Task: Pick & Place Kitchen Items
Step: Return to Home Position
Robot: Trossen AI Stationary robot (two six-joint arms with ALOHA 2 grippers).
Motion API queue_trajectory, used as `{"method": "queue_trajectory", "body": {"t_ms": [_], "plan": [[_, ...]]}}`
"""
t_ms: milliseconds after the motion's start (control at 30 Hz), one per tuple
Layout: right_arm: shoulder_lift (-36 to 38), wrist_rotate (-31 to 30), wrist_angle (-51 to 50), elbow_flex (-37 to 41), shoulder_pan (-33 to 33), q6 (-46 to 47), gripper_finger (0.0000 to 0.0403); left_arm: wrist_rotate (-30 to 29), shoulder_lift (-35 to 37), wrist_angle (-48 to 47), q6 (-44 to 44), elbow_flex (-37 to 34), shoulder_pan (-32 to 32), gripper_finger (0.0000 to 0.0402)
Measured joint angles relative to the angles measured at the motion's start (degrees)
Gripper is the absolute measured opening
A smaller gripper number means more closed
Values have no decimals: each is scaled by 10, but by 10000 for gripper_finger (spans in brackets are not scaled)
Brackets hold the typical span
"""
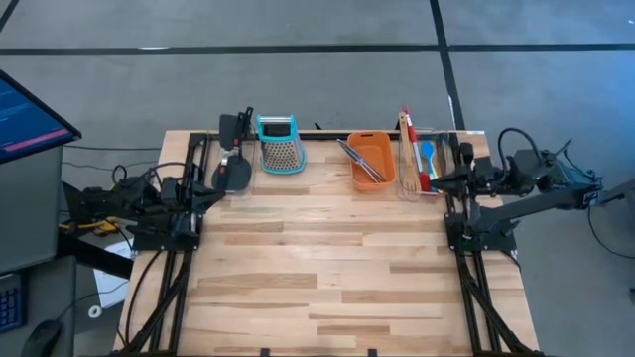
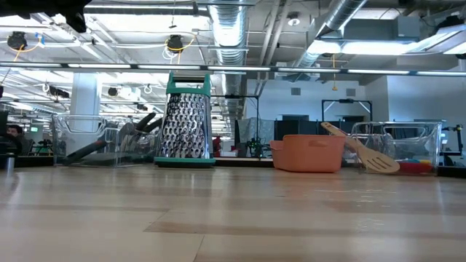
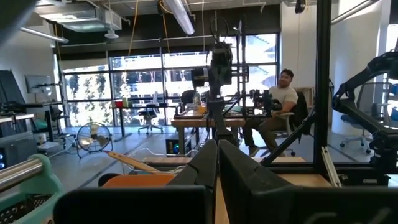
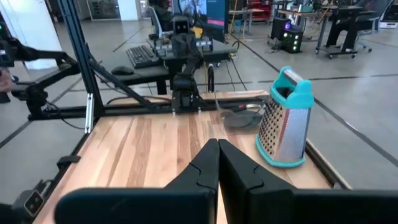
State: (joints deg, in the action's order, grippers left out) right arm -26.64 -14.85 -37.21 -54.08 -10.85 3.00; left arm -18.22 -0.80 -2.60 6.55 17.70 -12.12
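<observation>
Two dark two-finger units: left gripper (image 3: 217, 149) and right gripper (image 4: 218, 147), each with fingers pressed together, empty, parked at the table's sides. Step judged: homing, near done; next called only for settling. Black plastic spatulas (image 1: 234, 175) lay in left clear bin (image 2: 73, 135); wooden slotted turner (image 2: 362, 151) and blue spoon (image 1: 426, 152) in right clear bin (image 2: 416, 135); silver metal tongs (image 1: 353, 159) in orange rectangular tub (image 2: 309, 154)
</observation>
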Motion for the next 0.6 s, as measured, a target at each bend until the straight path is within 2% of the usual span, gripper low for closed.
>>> {"method": "queue_trajectory", "body": {"t_ms": [233,533,600], "plan": [[94,0,94,128,0,-13,0,0,0,0,0,0,0,2],[256,0,236,297,0,-21,0,0,0,1,0,0,0,2],[263,-2,271,323,0,-21,0,0,0,1,0,0,0,2]]}}
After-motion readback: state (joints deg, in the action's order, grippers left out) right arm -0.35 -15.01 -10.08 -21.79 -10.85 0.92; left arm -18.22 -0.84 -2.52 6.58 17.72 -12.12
